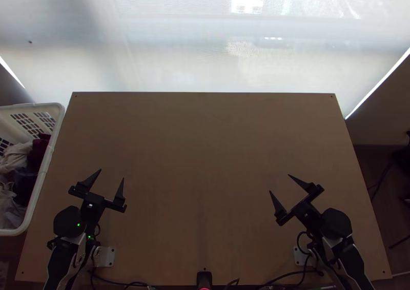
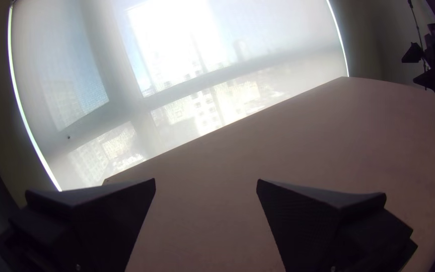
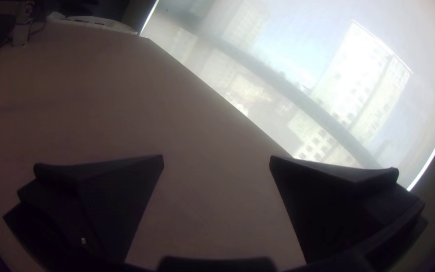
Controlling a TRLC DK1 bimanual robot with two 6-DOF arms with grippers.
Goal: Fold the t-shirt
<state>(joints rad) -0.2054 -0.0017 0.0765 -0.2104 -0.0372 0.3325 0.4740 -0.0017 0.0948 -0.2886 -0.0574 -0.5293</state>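
- The left gripper (image 1: 111, 174), two wide flat black fingers, has its tips spread far apart; between them there is nothing, and they touch no cloth.
- The right gripper (image 1: 279, 183), of the same black shape, has also a wide gap between its tips and holds nothing. Both grippers are above the near part of the light wooden table (image 1: 205, 157), well apart, each near its own side.
- Beside the table's left edge is the white plastic basket (image 1: 46, 163) with slotted walls. In it lie bunched cloths: a dark red one (image 1: 38, 151), a pale beige-grey one (image 1: 15, 157) and a dark blue one (image 1: 24, 180). The t-shirt is perhaps among these, but the corner is dim and I cannot tell which piece it would be.
- Behind the table's far edge hangs the pale translucent blind (image 1: 179, 59), with daylight through it.
- The step in hand, as I judge, is to bring the t-shirt to the table; the folding is not begun.
- For doing this well, the left gripper should come down over the basket's rim from above, pinch only one garment and lift it slowly, so that a neighbour piece does not come with it.
- Then the right gripper should take another edge, and both should spread the cloth flat before the first fold.
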